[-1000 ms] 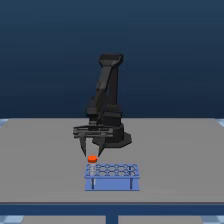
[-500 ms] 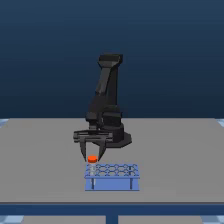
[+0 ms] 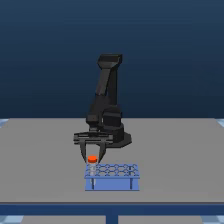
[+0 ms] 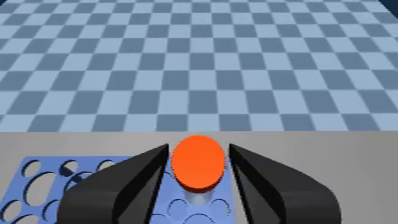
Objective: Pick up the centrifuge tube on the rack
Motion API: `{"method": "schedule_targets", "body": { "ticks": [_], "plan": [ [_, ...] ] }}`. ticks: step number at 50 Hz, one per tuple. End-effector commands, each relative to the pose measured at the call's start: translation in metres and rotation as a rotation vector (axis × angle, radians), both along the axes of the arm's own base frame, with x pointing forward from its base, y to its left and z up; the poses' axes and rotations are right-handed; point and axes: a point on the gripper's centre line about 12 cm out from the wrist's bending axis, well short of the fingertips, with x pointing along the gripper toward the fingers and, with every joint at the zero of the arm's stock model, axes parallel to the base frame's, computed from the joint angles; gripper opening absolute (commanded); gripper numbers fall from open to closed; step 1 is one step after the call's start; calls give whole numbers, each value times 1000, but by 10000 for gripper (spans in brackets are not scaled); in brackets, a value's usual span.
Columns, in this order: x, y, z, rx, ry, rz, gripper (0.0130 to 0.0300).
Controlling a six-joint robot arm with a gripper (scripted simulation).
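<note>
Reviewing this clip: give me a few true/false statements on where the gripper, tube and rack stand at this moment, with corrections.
1. The tube stands at the end of the rack on the exterior view's left. True.
2. The gripper has its fingers on either side of the orange cap. True.
3. The tube lies flat on the table beside the rack. False: it stands upright in a rack hole.
4. The rack is red. False: it is light blue.
5. Several capped tubes fill the rack. False: only one tube shows; the other holes look empty.
</note>
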Motion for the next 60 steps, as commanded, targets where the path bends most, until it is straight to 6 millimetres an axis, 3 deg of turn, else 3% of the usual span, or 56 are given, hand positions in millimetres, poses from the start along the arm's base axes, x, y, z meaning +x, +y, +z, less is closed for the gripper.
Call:
{"method": "schedule_targets", "body": {
  "ticks": [1, 3, 4, 36, 60],
  "plan": [
    [0, 0, 0, -2, -3, 3, 300],
    [0, 0, 0, -2, -3, 3, 300],
    [0, 0, 0, -2, -3, 3, 130],
    [0, 0, 2, -2, -2, 3, 130],
    [0, 0, 18, -2, -2, 3, 130]
  ]
}}
